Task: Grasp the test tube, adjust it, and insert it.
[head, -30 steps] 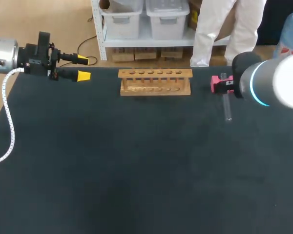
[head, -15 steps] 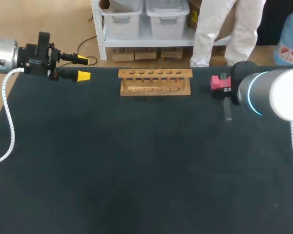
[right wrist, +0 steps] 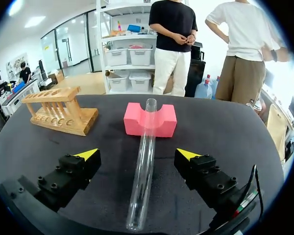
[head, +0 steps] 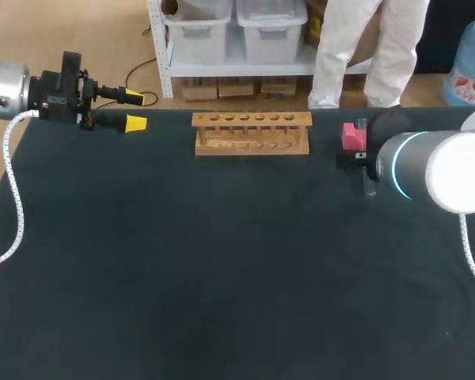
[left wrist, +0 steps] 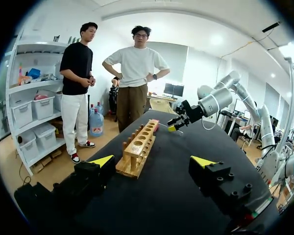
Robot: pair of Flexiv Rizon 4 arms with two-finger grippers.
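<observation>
- The glass test tube (right wrist: 143, 161) lies on the bench (head: 222, 277), its far end propped in a pink foam cradle (right wrist: 150, 120), probably for easier gripping.
- The right pincer (right wrist: 137, 155) straddles the tube, wide open and empty.
- The left pincer (left wrist: 153, 161) is also open and empty, clear of the wooden rack (head: 252, 133).

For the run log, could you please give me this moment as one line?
phase: pre-grasp | right claw: open, astride test tube | test tube: one end in groove of pink block | left claw: open

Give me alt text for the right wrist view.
A clear tube lies on the table between the fingers of the open right gripper, touching neither, its far end in a pink block. A wooden rack stands beside the block.
</observation>
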